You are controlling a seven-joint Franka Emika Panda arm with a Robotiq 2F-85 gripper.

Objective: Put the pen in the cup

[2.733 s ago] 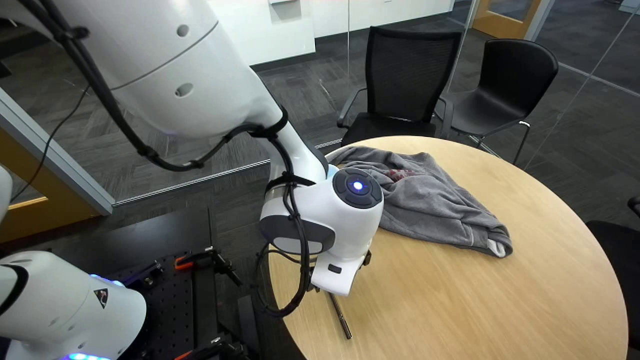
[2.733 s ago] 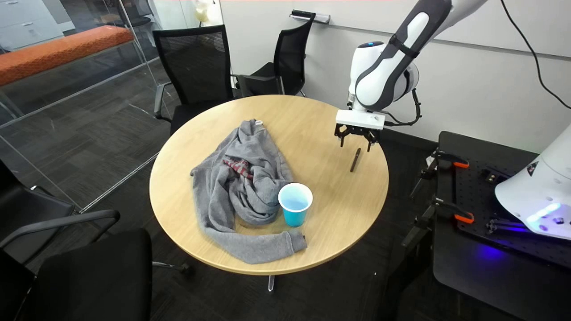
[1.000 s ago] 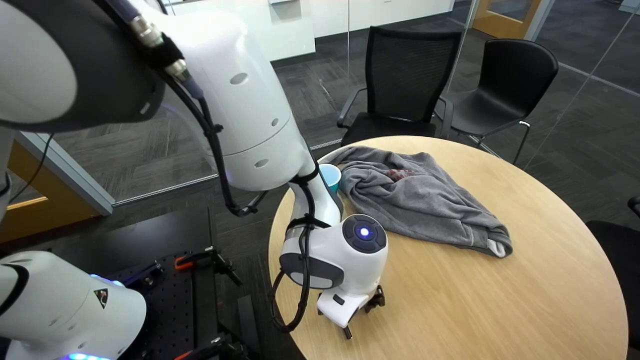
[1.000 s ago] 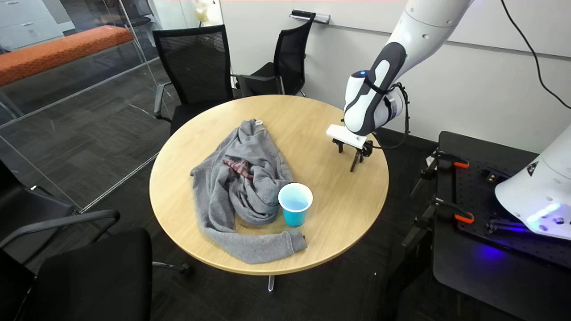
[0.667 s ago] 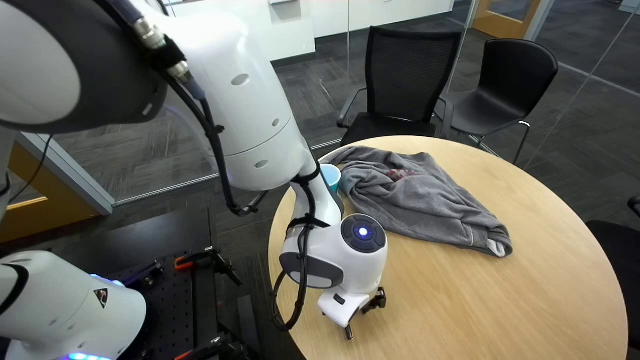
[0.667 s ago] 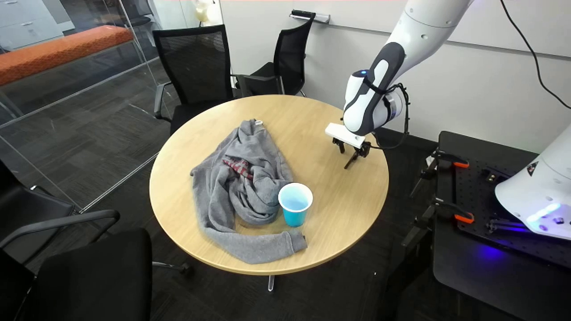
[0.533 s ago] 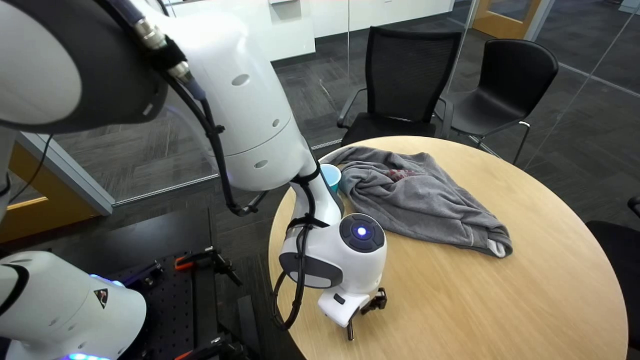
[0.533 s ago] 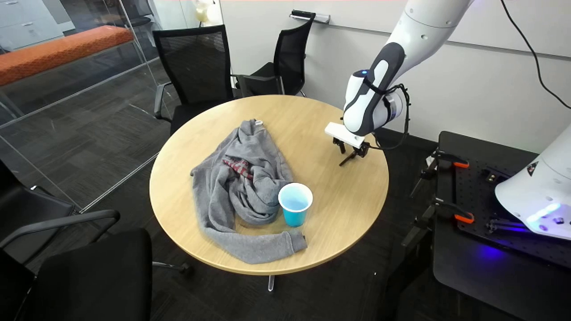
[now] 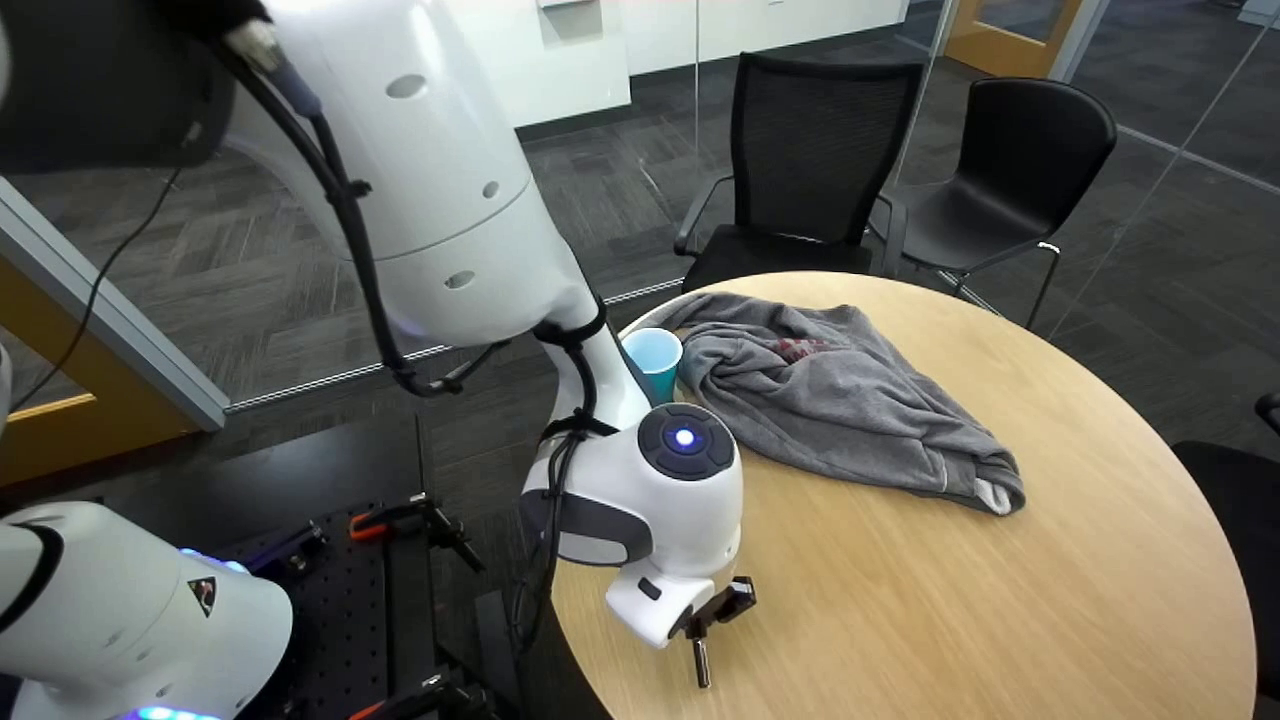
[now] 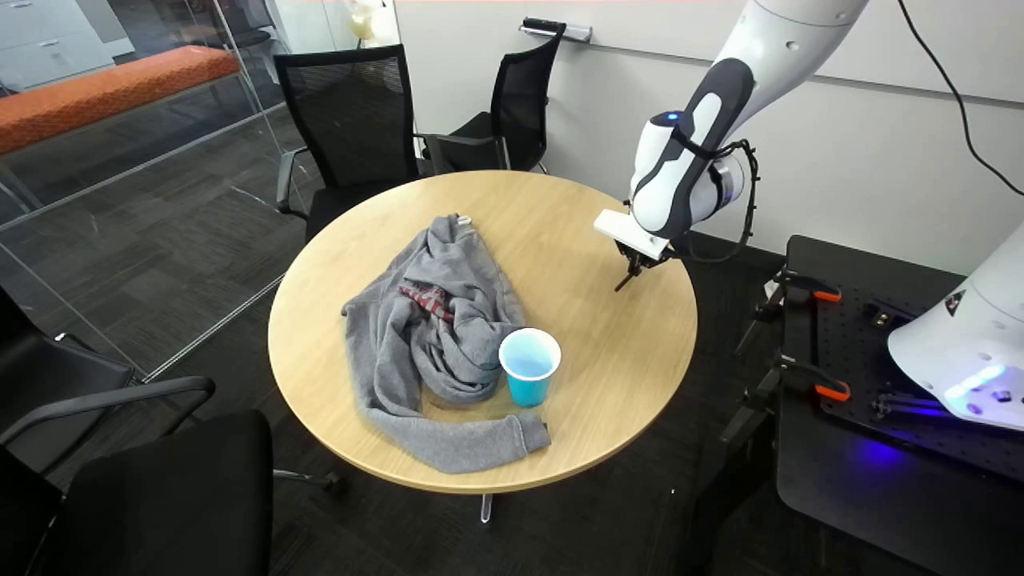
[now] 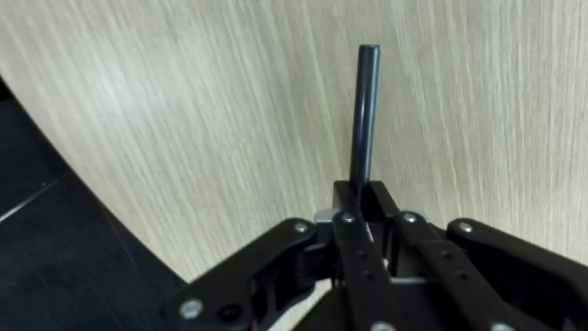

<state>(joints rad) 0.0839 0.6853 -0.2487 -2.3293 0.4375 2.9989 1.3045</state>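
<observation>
- Since the fingers sit clamped on the pen, one on each side of its shaft, I take the step in hand to be the pick-up; pen not yet in the cup.
- Pen location: between the fingertips, free length reaching out beyond them above the table. Cannot tell whether the tip touches the wood.
- Cup location: upright, mouth up, well apart from the fingers, near the grey cloth; contact between the two unclear.
- Next move (judgement): lift clear, carry the pen across to the cup, bring its free end over the mouth, steepen the shaft, lower, then release.
- Long axis: in the wrist view it runs nearly straight ahead out of the fingers, far end leaning slightly to that view's right.
- Pointing: free end heads downward from the fingers in both exterior views; I judge it tilted, not upright. Rear part hidden by the fingers.
- Risk (judgement): grip looks to be off-centre, so the pen may swivel between the fingers if its tip catches the rim.
</observation>
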